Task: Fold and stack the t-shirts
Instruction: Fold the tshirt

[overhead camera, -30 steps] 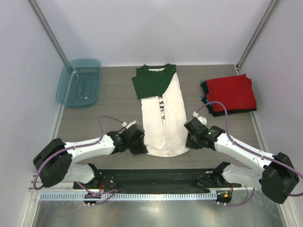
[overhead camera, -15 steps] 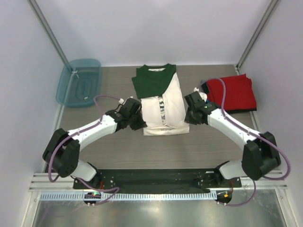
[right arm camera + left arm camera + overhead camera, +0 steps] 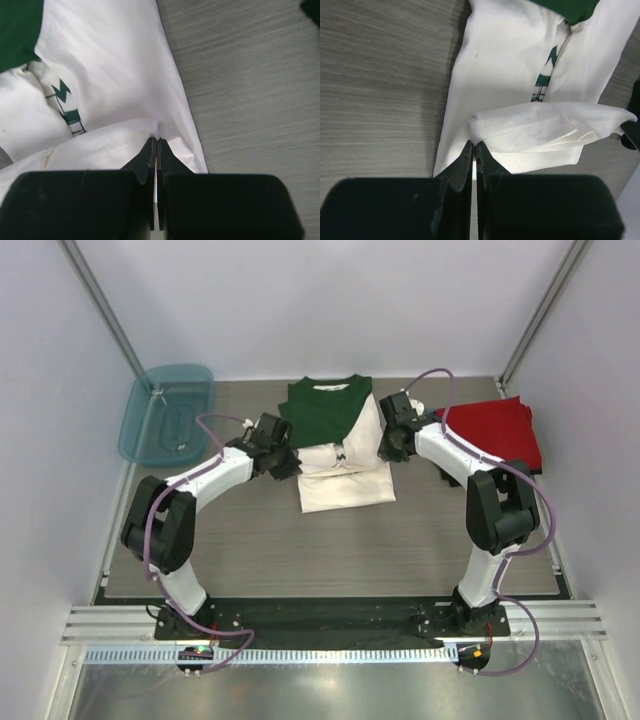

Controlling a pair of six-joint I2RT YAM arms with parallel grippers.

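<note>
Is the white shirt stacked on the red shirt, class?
No, the white shirt lies on the table, left of the red shirt and apart from it.

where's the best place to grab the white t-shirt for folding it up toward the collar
At the two corners of its bottom hem, one gripper coming in from each side edge. The white t-shirt lies flat and narrow, so the corners are thin, reachable edges; the left gripper and right gripper are shut on them.

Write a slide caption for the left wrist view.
Left gripper shut on the white t-shirt, holding its hem above the body.
</note>
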